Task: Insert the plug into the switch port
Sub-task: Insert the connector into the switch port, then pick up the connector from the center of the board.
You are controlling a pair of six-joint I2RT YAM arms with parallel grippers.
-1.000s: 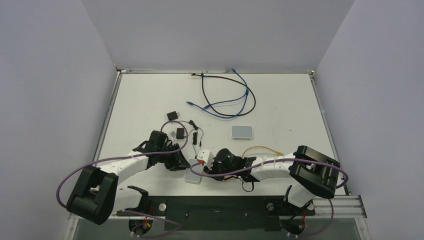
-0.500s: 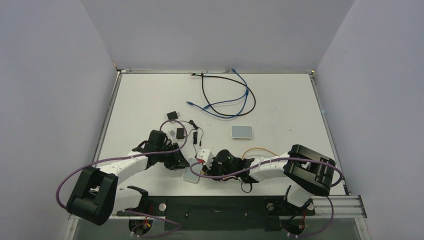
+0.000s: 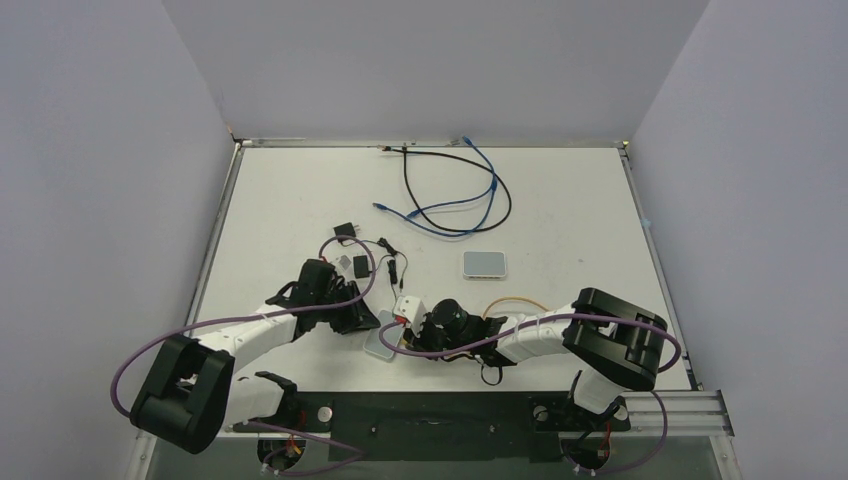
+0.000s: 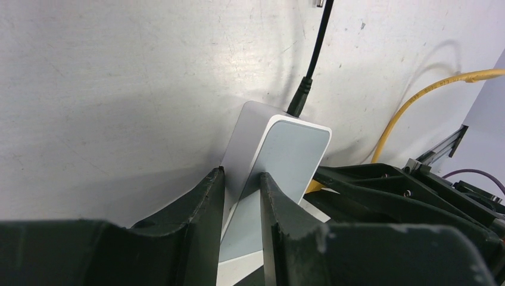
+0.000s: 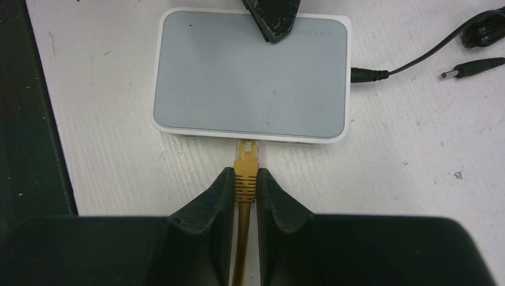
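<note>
The small flat white box with rounded corners and a pale grey broad face point(image 5: 250, 74) lies on the white table point(image 3: 560, 200) near its 6 o'clock edge, between the two arms. In the right wrist view it sits grey face up at 12 o'clock from the right gripper point(image 5: 244, 179). This gripper is clenched on the yellow moulded network plug point(image 5: 246, 164), and the yellow cable point(image 5: 240, 250) runs back between its fingers. The plug's clear tip meets the switch port point(image 5: 247, 140) on the narrow edge of the box facing 6 o'clock. How far the tip has entered cannot be told. The left gripper point(image 4: 241, 179) grasps the box from the opposite, 12 o'clock edge, with one finger on the grey face and the other against the white side. A thin black power cord point(image 5: 411, 59) is plugged into the 3 o'clock edge of the box, and a loose black barrel connector point(image 5: 470, 67) lies just beyond that cord. From above, a second grey-faced white box point(image 3: 484, 264) rests at about 2 o'clock from the gripped one. Farther off toward 12 o'clock, a blue cable point(image 3: 487, 170) and a black cable point(image 3: 407, 185) lie looped together.
</note>
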